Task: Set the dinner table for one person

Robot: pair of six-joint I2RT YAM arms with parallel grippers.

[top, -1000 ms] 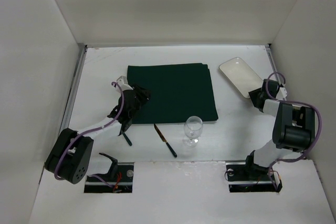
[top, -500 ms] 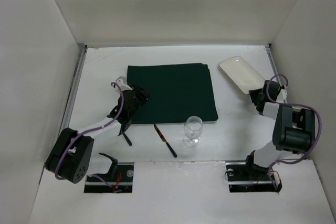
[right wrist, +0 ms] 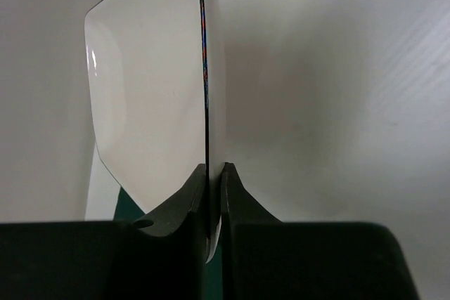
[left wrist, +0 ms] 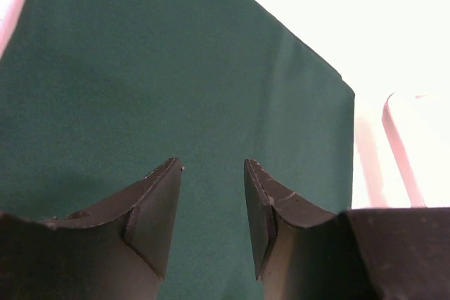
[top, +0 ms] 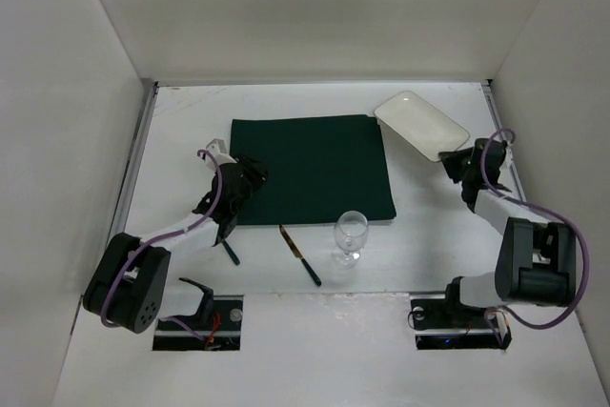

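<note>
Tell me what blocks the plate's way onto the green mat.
Nothing visible: the plate, clamped in the right gripper, hangs by the far right corner of the bare mat; the wine glass stands off it.

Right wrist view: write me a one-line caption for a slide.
Edge-on close-up: the right gripper shut on the thin rim of a white plate, its fingers pinching it from both sides.

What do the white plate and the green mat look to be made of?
The plate looks like glazed ceramic, possibly melamine: glossy white, with bright highlights and a thin hard rim. The mat looks like matte cloth: dark green, with no glare and a soft, slightly uneven edge.
</note>
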